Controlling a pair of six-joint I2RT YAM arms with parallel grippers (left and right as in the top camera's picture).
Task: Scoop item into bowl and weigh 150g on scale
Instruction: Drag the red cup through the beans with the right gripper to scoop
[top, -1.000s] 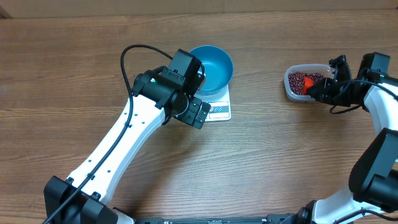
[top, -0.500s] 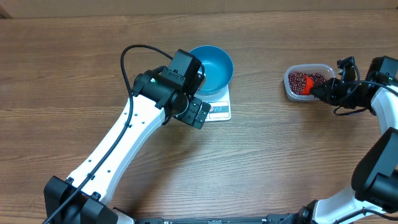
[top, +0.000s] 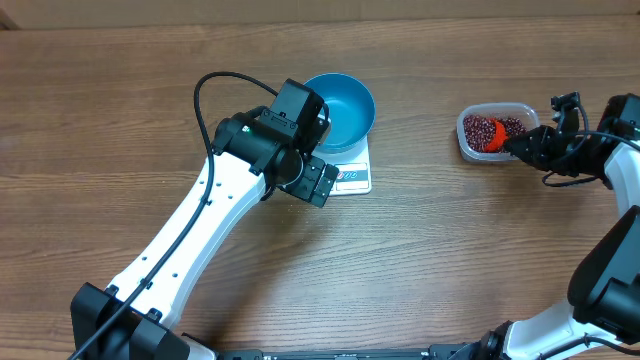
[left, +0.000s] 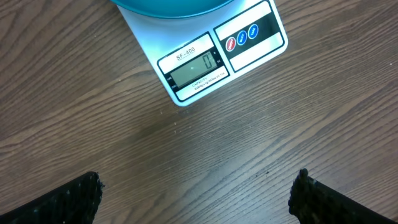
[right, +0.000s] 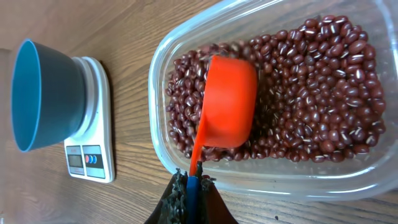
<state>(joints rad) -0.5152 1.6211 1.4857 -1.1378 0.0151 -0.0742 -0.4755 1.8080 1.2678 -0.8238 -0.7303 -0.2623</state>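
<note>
In the clear tub, beans; orange scoop atop

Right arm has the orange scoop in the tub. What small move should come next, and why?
Probably push the orange scoop down and forward into the beans to fill it. The right gripper is shut on its handle, the cup lies on the heap in the clear tub, and the blue bowl on the scale looks empty.

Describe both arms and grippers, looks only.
Both have white tubular links and black joint housings. A looping black cable runs off the left arm; thin black cables hang by the right arm. The left gripper and right gripper have black, rough-textured fingers. No readable markings.
</note>
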